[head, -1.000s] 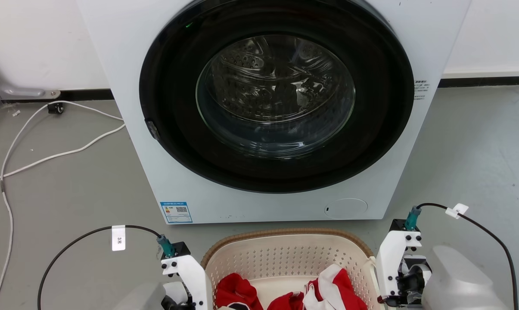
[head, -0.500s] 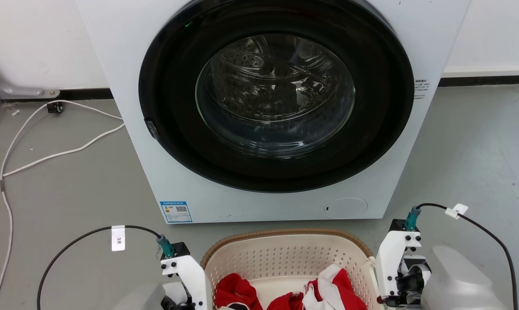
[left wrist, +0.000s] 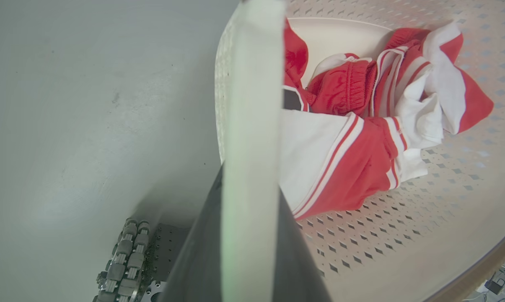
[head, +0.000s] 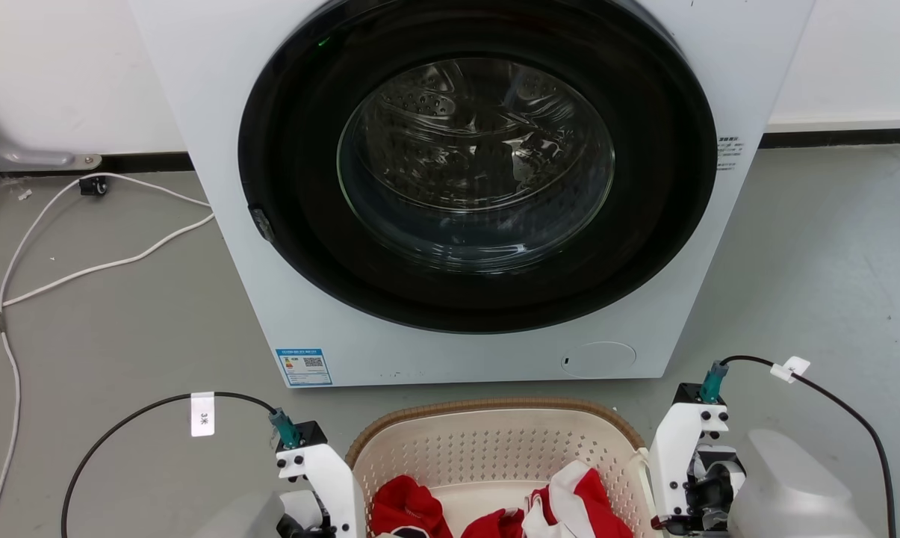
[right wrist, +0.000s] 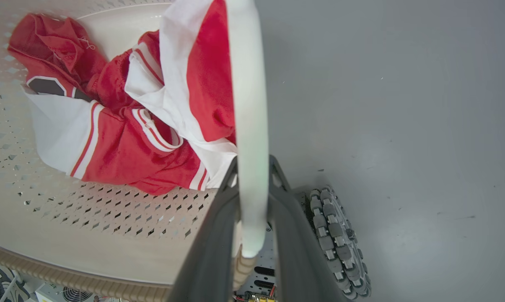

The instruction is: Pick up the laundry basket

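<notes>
Located cream-white oval perforated plastic laundry basket (head: 494, 456) low before white front-loading washing machine (head: 464, 359), above grey floor (head: 121, 321), holding red-and-white garments (left wrist: 353, 138); could not tell whether clear of floor. Noted long axis running side to side, one end toward each arm, neither arm nearer. Found left gripper (left wrist: 250, 197) closed narrowly on white left side handle (left wrist: 252, 84), right gripper (right wrist: 254, 176) likewise clamped on white right side handle (right wrist: 246, 105). Judged both grasps made; recommend level, simultaneous lift straight up, guarding against tilt.
</notes>
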Robot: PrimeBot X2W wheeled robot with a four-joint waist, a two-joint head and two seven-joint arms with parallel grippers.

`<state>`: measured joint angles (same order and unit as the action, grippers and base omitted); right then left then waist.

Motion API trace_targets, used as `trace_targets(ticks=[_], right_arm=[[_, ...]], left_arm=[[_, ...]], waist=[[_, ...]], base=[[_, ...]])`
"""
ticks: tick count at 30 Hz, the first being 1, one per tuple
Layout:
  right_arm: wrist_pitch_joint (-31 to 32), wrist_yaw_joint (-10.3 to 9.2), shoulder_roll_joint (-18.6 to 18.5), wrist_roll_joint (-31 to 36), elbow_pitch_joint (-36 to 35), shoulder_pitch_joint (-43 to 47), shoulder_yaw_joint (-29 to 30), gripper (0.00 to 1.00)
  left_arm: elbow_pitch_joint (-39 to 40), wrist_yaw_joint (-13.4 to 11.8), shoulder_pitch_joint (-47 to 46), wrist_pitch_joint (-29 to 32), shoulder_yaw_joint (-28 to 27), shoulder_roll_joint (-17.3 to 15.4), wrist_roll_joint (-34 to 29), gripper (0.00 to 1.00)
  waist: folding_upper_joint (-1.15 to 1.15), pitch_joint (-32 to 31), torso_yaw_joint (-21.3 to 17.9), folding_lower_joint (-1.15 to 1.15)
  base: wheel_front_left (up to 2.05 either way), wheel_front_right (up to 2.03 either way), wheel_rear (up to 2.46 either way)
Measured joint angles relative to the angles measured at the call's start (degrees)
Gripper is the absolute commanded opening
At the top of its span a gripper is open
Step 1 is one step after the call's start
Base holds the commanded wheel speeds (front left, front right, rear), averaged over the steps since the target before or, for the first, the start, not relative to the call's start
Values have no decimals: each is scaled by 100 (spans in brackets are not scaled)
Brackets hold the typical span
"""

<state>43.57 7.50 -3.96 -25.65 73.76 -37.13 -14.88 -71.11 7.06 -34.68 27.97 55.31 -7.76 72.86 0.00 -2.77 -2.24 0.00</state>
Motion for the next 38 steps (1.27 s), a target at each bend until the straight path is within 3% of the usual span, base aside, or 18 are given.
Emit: trace_targets(ticks=[38], right_arm=[[55,0,43,154,0,13,212,0]], left_arm=[[-52,0,-25,-44,119,3,107,0]], waist=[[0,41,-22,0]], base=[[0,0,0]])
